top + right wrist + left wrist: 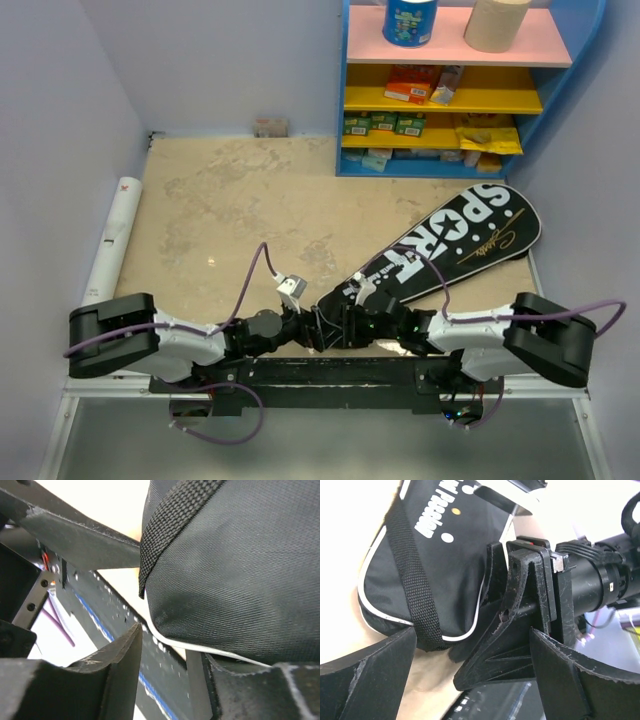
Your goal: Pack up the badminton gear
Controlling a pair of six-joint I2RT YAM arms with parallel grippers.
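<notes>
Leftmost, I have the long white tube (pixel 112 240) lying along the left edge of the desk (pixel 220 200), against the wall and well apart from both arms. My left arm reaches in from the lower left, and the left gripper (pixel 318 330) sits near the middle of the desk's near edge. Its wrist view shows the fingers (pixel 370 675) spread wide with nothing held; the narrow end of the bag and the other gripper show in the gap between them.

Just to the right, almost nose to nose with it, is the right gripper (pixel 345 320). From its own camera I see its fingers (pixel 105 675) standing apart with an empty gap between them — nothing is clamped. The bag's white-piped edge lies over the right-hand finger, but I cannot tell whether it actually rests on it.

The black racket-shaped bag (pixel 450 245), lettered SPORT, lies flat on the desk and runs diagonally from its narrow end by the two grippers up to its broad end near the right wall. A black webbing strap (pixel 410 575) crosses the narrow end.

Farther right and back, a shelf unit (pixel 450 45) stands on the desk — a blue-wrapped roll (pixel 410 20) and a beige roll (pixel 497 22) are on its top board.
</notes>
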